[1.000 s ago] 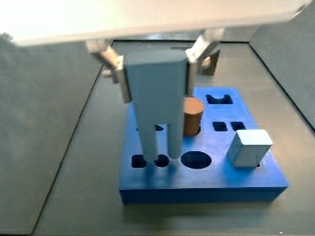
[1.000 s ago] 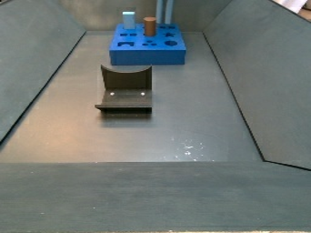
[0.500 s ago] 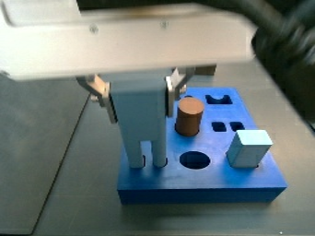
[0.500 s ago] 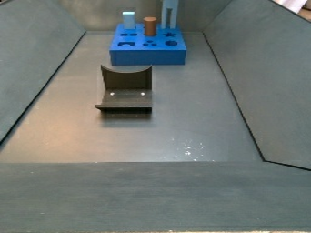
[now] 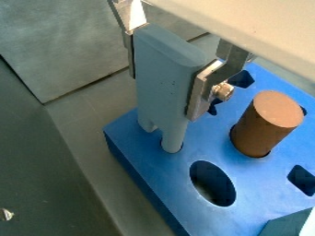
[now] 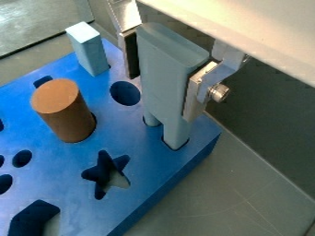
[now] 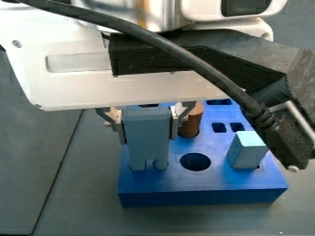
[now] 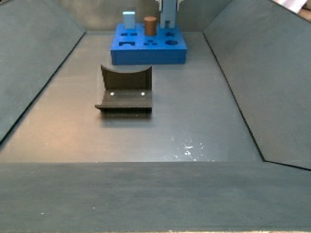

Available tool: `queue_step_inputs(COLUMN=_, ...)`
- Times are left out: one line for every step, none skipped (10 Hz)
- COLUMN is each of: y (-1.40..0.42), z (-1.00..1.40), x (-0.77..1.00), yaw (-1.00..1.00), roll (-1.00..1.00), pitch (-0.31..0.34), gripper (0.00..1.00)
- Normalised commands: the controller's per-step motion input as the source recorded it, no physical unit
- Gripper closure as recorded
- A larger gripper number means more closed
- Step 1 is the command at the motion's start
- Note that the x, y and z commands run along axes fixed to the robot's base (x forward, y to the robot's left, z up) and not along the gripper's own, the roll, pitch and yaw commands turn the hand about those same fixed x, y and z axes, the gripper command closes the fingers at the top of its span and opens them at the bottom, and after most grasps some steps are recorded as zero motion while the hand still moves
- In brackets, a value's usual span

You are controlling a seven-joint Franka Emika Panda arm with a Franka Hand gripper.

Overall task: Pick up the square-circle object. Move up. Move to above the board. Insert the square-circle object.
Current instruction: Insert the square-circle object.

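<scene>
The tool (image 5: 172, 64) stood directly over the near corner of the board (image 5: 135, 152), its silver fingers (image 6: 204, 81) clamped on the two sides of the square-circle object (image 5: 164, 78), which it held upright. In both wrist views the block's lower end had entered the board, one prong (image 6: 176, 129) being seen sunk into a hole close to the board's edge; how deep it sat could not be told. In a side view the block (image 7: 146, 136) stood at the front left of the board (image 7: 204, 188), beside a round empty hole (image 7: 194, 162), with most of the arm's white housing filling the upper frame. An orange-brown cylinder (image 6: 63, 109) stood upright in the board just beside the block, not touching it. A pale cube (image 7: 249, 148) rested on the board's right front area. A star cut-out (image 6: 106, 172) lay open and unfilled. In the distant side view the board (image 8: 147, 53) lay at the far end of the grey floor, and the fixture (image 8: 125, 88) stood well apart from it, nearer the camera.
</scene>
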Motion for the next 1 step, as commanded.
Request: queue_step_inputs(y=0.0, z=0.0, x=0.0, yaw=0.0, roll=0.0, pitch=0.0, gripper=1.0)
